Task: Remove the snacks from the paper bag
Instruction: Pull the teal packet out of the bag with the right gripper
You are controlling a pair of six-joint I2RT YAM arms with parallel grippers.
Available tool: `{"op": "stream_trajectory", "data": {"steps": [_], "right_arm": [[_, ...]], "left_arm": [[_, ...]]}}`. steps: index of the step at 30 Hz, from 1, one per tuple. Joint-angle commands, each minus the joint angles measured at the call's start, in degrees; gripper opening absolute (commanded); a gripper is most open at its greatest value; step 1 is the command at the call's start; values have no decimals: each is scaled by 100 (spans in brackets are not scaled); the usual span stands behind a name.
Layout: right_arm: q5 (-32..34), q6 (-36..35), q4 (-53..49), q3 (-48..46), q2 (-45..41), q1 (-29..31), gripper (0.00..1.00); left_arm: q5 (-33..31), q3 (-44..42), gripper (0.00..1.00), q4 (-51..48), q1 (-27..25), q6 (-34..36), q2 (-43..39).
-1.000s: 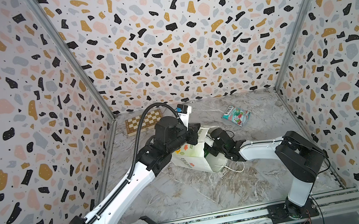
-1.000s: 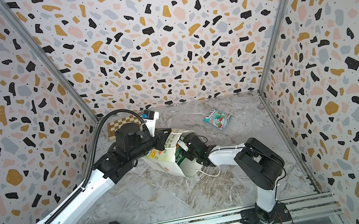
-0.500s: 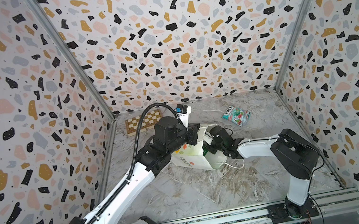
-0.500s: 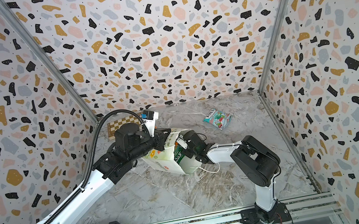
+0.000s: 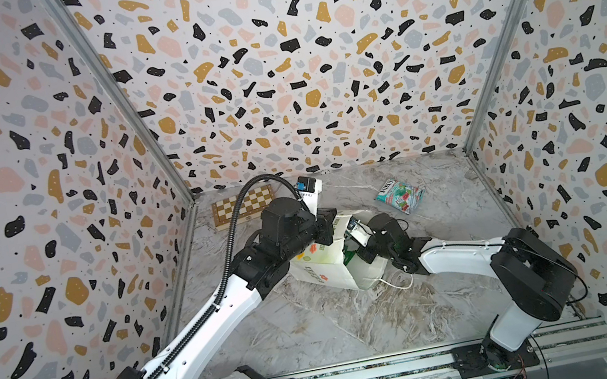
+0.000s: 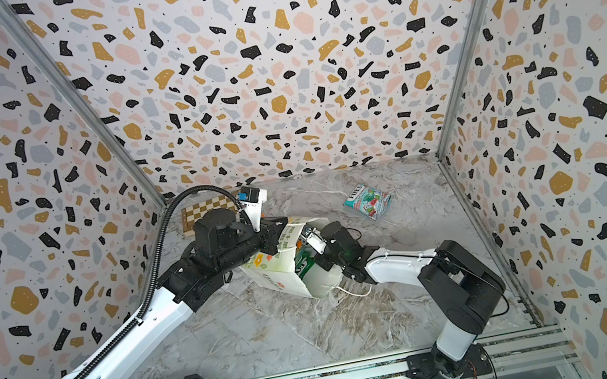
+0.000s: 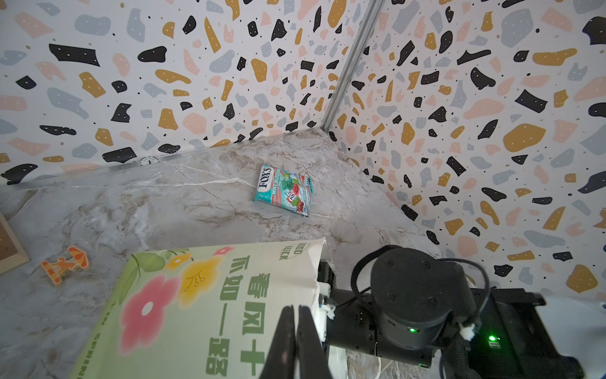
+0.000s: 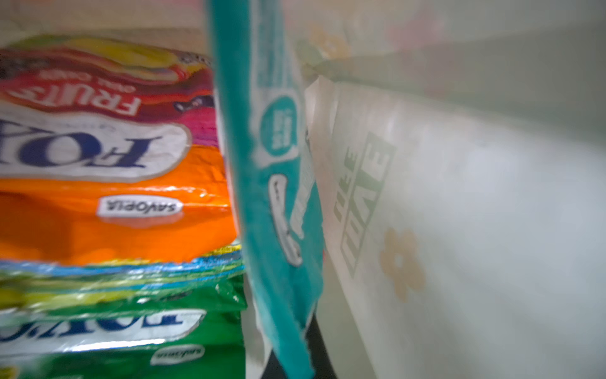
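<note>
Right gripper (image 8: 295,357) deeper, around teal packet (image 8: 275,183)

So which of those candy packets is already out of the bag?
The teal packet lying alone on the table, beyond the paper bag. The orange packet, green packet and second teal packet are still inside it.

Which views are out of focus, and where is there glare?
Right wrist view: soft throughout, the teal glossy packet and white paper bag wall blurred, glare streaks on the orange glossy packet; left wrist view and both top views: sharp.
</note>
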Motion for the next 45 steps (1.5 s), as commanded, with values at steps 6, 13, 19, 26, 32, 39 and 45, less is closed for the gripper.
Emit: {"op": "stream_trajectory", "data": {"steps": [6,13,19,26,32,39,45], "right_arm": [[-205,386,-143,-243,-856,-18,0],[-274,554,-373,-611,-1635,-18,0],[-249,625,-697,-819,-2232,-14,0],[-249,693,-997,-943,-2818,-18,0],[-197,672,-1394,-887,-3148,-18,0],[-118,723,-1906,-710,-3489,-10,0],[178,899,-2195,-614,-3761,-10,0]], "left_arm": [[-302,-71,0,194,-20,-53,-156],[-435,-117,0,234,-20,-91,-204],[-469,-121,0,278,-20,-144,-186],[-456,-130,0,336,-22,-215,-142],[-451,-125,0,368,-20,-233,-99],[-438,-121,0,379,-20,-224,-72],[-408,-123,0,388,-20,-215,-59]]}}
